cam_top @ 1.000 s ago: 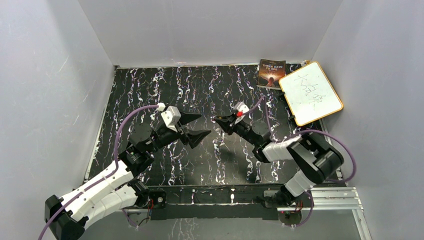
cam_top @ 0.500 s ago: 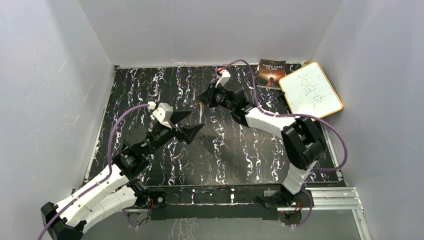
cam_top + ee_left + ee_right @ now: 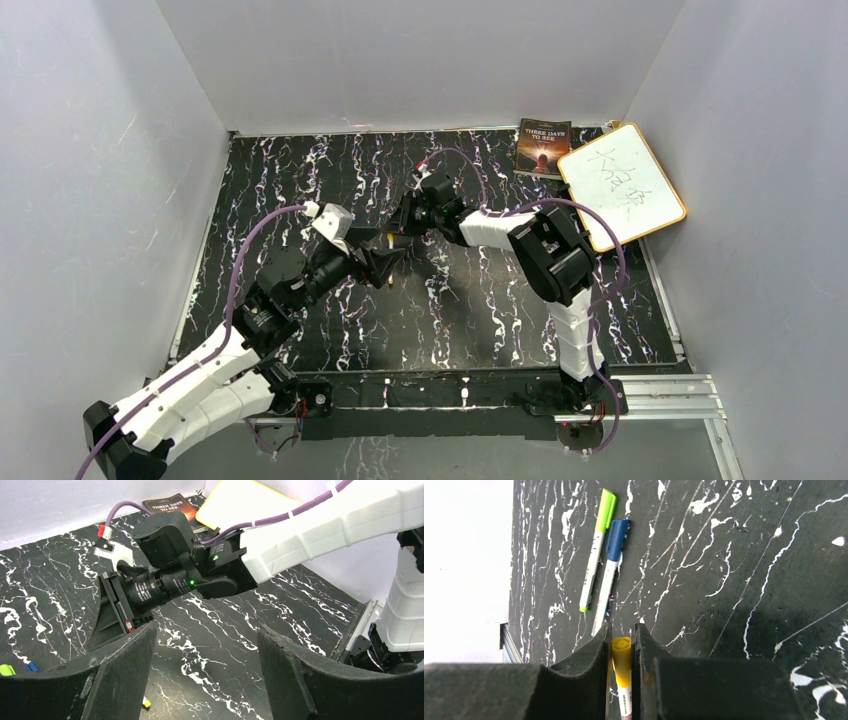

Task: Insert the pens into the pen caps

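In the right wrist view my right gripper [image 3: 622, 627] is shut on a pen with a white barrel [image 3: 625, 705] and a yellow cap [image 3: 622, 662] on its end. Beyond it, two more pens lie side by side on the black marbled table, one with a green cap [image 3: 605, 511] and one with a blue cap [image 3: 616, 539]. My left gripper [image 3: 206, 630] is open with nothing between its fingers [image 3: 125, 675]. It hovers just in front of the right gripper [image 3: 112, 615]. From above, the left gripper [image 3: 385, 262] and the right gripper [image 3: 402, 222] nearly meet at mid-table.
A book [image 3: 542, 147] and a yellow-framed whiteboard [image 3: 621, 186] lie at the back right corner. Grey walls close the table on three sides. A metal rail [image 3: 640, 395] runs along the near edge. A small white-and-yellow piece [image 3: 145, 703] shows by my left finger.
The right arm swung from mid-table to the back, then down and left until its gripper met the left one, staying shut. The left gripper shifted slightly and stayed open.
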Controlling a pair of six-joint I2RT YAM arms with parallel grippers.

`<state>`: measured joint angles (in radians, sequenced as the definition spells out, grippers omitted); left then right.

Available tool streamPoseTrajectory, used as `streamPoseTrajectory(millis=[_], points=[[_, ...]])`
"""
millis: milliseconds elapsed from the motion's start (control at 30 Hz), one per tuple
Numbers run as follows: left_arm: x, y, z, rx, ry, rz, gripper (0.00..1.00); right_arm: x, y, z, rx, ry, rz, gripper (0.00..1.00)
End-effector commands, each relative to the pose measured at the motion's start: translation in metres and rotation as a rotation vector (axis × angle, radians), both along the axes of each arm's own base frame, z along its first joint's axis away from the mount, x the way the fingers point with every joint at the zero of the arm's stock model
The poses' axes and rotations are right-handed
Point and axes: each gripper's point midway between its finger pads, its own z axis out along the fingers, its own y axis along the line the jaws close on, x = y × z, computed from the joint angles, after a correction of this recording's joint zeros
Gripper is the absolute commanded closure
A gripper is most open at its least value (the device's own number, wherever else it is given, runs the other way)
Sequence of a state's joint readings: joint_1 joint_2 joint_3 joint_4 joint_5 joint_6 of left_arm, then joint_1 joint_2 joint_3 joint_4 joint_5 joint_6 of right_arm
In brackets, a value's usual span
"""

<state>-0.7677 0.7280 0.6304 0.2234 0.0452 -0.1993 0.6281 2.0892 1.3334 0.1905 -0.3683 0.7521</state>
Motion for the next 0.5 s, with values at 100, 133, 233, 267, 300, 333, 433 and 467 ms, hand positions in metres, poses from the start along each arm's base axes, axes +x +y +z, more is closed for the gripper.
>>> streamPoseTrajectory(millis=[100,133,233,267,300,333,433,467], points=[[-0.001,0.006,0.023,-0.048,-0.053,0.017,0.28,0.018,0.022,0.013,0.086,-0.03,-0.009,0.71],[0.0,0.006,0.024,-0.047,-0.053,0.022,0.28,0.02,0.021,0.012,0.084,-0.035,-0.016,0.67],[0.003,0.007,0.019,-0.022,-0.034,0.036,0.28,0.026,0.018,0.018,0.1,-0.088,-0.053,0.52],[0.004,0.007,0.016,-0.011,-0.024,0.039,0.28,0.028,0.016,0.024,0.111,-0.112,-0.065,0.49],[0.005,0.006,0.014,0.001,-0.017,0.04,0.28,0.029,0.015,0.03,0.123,-0.133,-0.073,0.47],[0.006,0.005,0.01,0.014,-0.008,0.039,0.28,0.029,0.013,0.037,0.136,-0.155,-0.084,0.46],[0.013,0.006,0.0,0.029,0.026,0.072,0.34,0.031,-0.001,0.059,0.159,-0.225,-0.149,0.46],[0.018,0.007,-0.002,0.027,0.048,0.1,0.4,0.03,-0.006,0.067,0.16,-0.245,-0.172,0.47]])
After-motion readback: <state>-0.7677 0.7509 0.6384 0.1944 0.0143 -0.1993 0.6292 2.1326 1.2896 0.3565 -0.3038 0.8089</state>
